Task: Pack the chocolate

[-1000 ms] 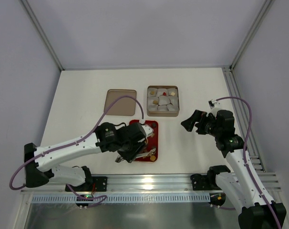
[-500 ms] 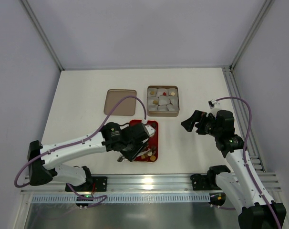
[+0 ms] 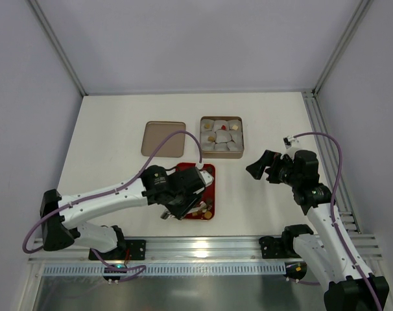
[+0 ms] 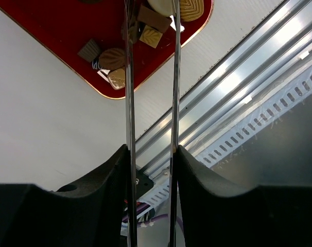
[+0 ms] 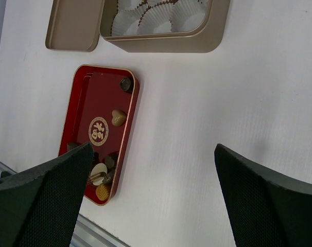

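At the near edge, a slotted metal rail (image 4: 238, 77). Just beyond it, on the white table (image 3: 119, 129), the red tray (image 5: 97, 95), and down over its near end the left gripper (image 4: 150, 10): two thin blades (image 4: 128, 103) partly apart, straddling a dark brown square (image 4: 155, 18) and a tan square (image 4: 151, 36) of the chocolate (image 4: 113, 57). Neither is pinched. More pieces clustered at that near end, just outside the blades: one tan and leaf-patterned, one grey-brown square (image 4: 89, 50). Farther up the tray, a cream heart (image 5: 116, 117), and at the far corner a dark round piece (image 5: 126, 84). Off to the right, well apart from the tray, the right gripper (image 3: 258, 165), above bare table, jaws spread wide, nothing between them. Farthest back, a gold tin (image 5: 166, 43) of white paper cups (image 5: 130, 20), and a matching gold lid (image 5: 73, 25) just beside it on the left.
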